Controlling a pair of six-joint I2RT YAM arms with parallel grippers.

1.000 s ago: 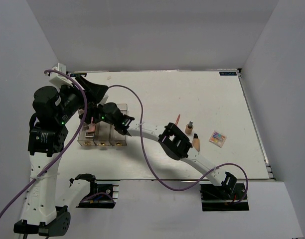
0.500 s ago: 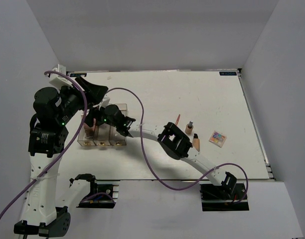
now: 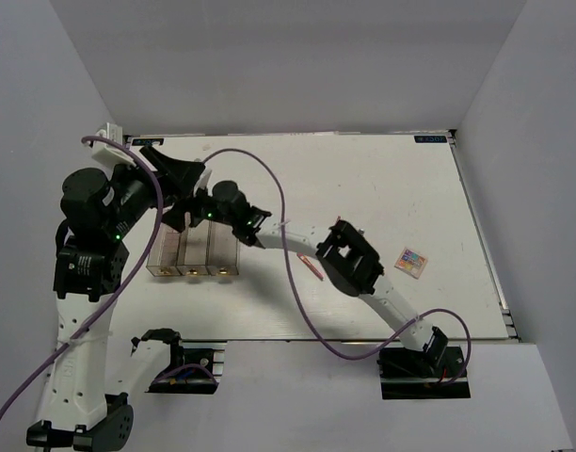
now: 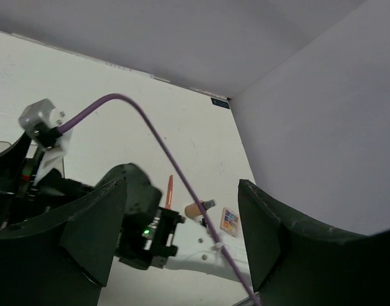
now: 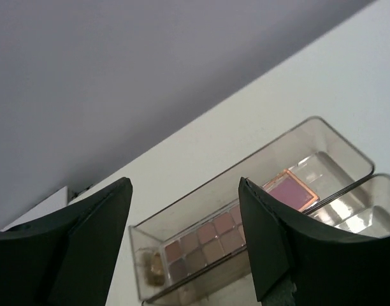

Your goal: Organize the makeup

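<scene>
Left jaws and right jaws both spread wide, holding nothing. Under the right jaws, toward 6 o'clock, inside the clear box (image 5: 214, 191): brown eyeshadow palette (image 5: 208, 239), pink compact (image 5: 290, 191) beside it at 2 o'clock. Out on the table (image 3: 382, 179), at the box's 3 o'clock: pastel compact (image 3: 410, 261).

The place looks like a robotics lab test booth. A bare white surface (image 3: 363, 179) fills the middle of the frame, boxed in by plain grey panels (image 3: 288, 66) at the back and both sides. A left arm (image 3: 86, 268) and a right arm (image 3: 349, 259) are bolted along its lower edge, trailing a purple cable (image 4: 115, 96).
</scene>
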